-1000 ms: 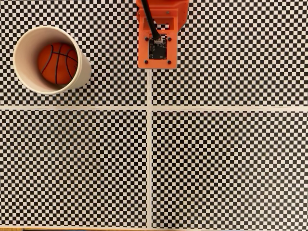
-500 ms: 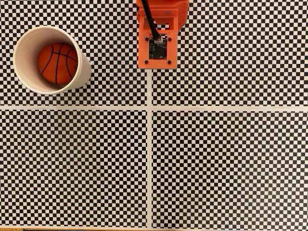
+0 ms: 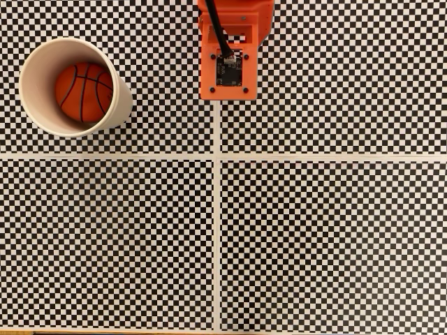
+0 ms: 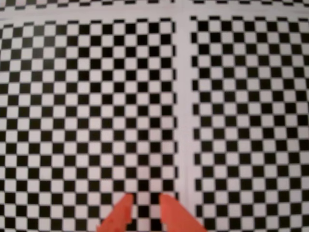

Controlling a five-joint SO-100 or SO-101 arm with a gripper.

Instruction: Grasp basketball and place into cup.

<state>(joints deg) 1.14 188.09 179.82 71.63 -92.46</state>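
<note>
A: Where is the small orange-red toy basketball (image 3: 83, 93) with black lines?

B: In the fixed view it sits down inside the plain cream-white paper cup (image 3: 36, 64), at the top left of the counter (image 3: 314, 237) with its black and white checks.

A: Is anything near the cup?

B: The orange arm (image 3: 228, 52) with a black wire is at the top middle, well apart from the cup. White stripes cross the checks, one going down and one going across. The cup is in the top left part, above the stripe that goes across.

A: And the orange claw (image 4: 145, 202)?

B: In the wrist view its two pointed tips poke up from the bottom edge. They are a little apart and hold nothing. Just checks and a white stripe lie under them.
</note>
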